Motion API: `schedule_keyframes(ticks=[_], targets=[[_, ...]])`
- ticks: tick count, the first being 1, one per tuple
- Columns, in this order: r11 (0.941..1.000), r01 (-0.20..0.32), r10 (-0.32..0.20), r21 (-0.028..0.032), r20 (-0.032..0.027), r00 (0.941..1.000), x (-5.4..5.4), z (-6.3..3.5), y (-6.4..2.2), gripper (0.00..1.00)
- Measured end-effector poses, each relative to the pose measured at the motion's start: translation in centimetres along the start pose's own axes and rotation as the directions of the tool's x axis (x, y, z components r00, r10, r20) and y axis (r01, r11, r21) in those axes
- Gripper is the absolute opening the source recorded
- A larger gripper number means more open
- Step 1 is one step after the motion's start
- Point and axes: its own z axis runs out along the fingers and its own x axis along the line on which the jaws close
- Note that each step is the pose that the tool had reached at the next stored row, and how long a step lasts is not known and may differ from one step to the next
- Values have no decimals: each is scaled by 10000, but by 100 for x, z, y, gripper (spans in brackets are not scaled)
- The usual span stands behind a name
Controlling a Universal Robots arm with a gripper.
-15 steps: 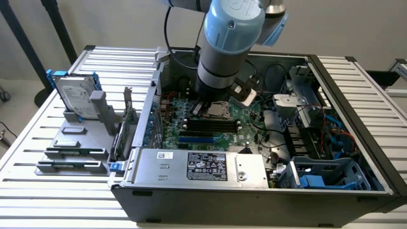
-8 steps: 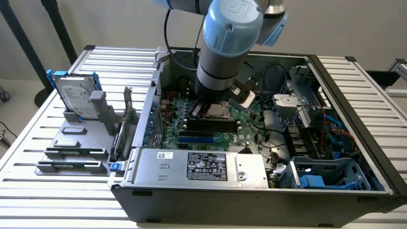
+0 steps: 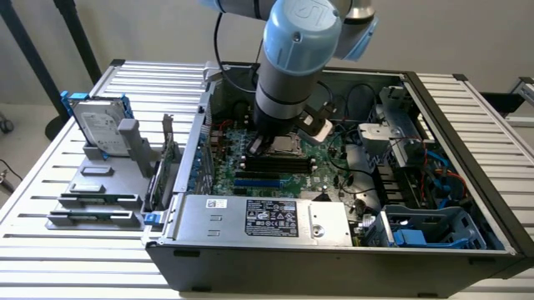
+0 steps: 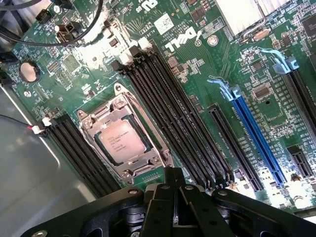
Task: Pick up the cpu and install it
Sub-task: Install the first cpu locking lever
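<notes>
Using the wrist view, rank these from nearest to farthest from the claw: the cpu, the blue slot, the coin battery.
1. The cpu, seated in its metal socket frame, just ahead of the shut claw.
2. The blue slot, off to one side past the black memory slots.
3. The coin battery, on the cpu's far side, near the board's edge.

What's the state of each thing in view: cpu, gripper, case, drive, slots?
Flat square silver-topped cpu: seated in the metal socket frame on the green motherboard, not held.
Black gripper: shut, empty, just beside the socket.
Grey computer case: side open, lying flat.
Black memory slots: empty.
Silver hard drive in blue frame: upright in the grey stand outside the case.
</notes>
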Motion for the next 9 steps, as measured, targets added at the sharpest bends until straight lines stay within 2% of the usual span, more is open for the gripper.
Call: schedule_keyframes(ticks=[9], targets=[[10000, -47, 47, -13, -12, 10000, -38, 59, -31, 11]])
